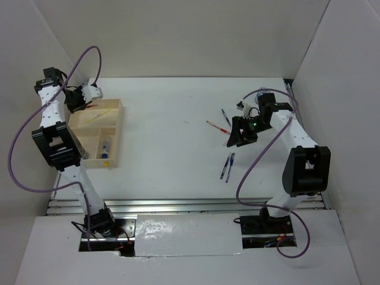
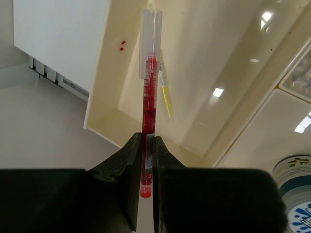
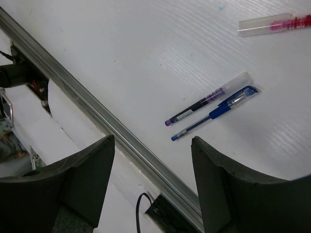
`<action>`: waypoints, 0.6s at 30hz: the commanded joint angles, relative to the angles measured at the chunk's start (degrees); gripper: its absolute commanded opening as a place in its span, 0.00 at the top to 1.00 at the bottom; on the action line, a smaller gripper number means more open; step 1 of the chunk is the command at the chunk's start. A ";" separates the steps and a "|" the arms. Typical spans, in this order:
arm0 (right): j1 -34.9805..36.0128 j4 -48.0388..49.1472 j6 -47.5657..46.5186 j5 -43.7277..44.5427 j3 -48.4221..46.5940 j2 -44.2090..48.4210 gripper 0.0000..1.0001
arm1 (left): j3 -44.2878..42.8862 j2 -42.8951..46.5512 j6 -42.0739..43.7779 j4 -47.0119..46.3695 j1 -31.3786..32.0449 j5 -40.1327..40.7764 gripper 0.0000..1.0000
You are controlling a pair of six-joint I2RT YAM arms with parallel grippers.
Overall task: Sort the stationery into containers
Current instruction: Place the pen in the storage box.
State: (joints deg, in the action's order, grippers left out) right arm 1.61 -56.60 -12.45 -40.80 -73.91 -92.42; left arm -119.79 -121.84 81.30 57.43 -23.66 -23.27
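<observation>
Your left gripper (image 2: 147, 145) pinches the red pen (image 2: 149, 87) by its tail. The pen's length runs straight ahead over the wooden tray (image 2: 228, 43), nearly parallel to the yellow pen (image 2: 165, 94) lying inside. Your right gripper (image 3: 151, 143) hangs wide and empty.

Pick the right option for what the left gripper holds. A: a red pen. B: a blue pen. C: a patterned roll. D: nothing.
A: the left gripper pinches a red pen with a clear cap between its jaws, above the wooden tray, where a yellow pen lies.
</observation>
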 commanded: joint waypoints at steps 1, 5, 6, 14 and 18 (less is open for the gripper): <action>0.77 1.32 0.14 1.07 -1.76 -0.92 0.29 | -2.47 -0.50 11.50 2.95 0.37 -1.52 1.00; 1.47 1.84 0.93 1.59 -1.68 -1.44 0.29 | -0.98 -2.35 9.59 1.21 2.12 -0.38 1.00; 1.47 2.02 0.93 1.77 -1.59 -1.62 0.29 | 0.94 -2.70 7.84 0.24 2.65 0.06 1.00; 1.65 1.14 0.76 2.56 -1.94 -2.15 0.30 | 4.40 -6.29 -1.40 -5.49 6.87 2.17 0.97; 1.47 0.96 0.49 2.65 -1.68 -1.89 0.30 | 2.45 -8.59 -4.82 -6.62 6.79 3.13 0.96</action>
State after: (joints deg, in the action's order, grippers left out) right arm 2.85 -56.53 -11.62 -38.33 -73.91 -94.39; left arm -114.59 -129.27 79.99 52.29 -16.19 -19.77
